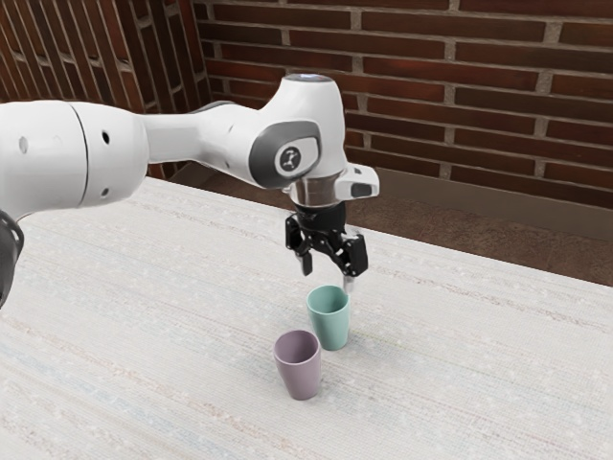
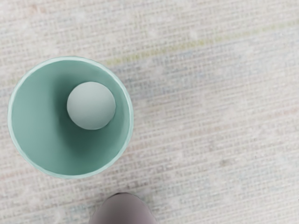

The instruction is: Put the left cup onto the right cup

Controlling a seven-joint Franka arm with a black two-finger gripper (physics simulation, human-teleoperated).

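Hovering with the black gripper (image 1: 329, 272) spread open and empty, just above the teal cup (image 1: 329, 316) and clear of its rim, set a little off the cup's centre towards the exterior view's right, probably to pinch one wall rather than span the whole mouth. Looking straight down in the wrist view into that cup, upright on the table (image 1: 144, 326), mouth up and so easy to take by the rim. Just beside it, nearer the exterior camera and not touching, the mauve cup (image 1: 298, 364), likewise upright, likely the landing spot. Nothing lifted yet; lowering and closing to come.
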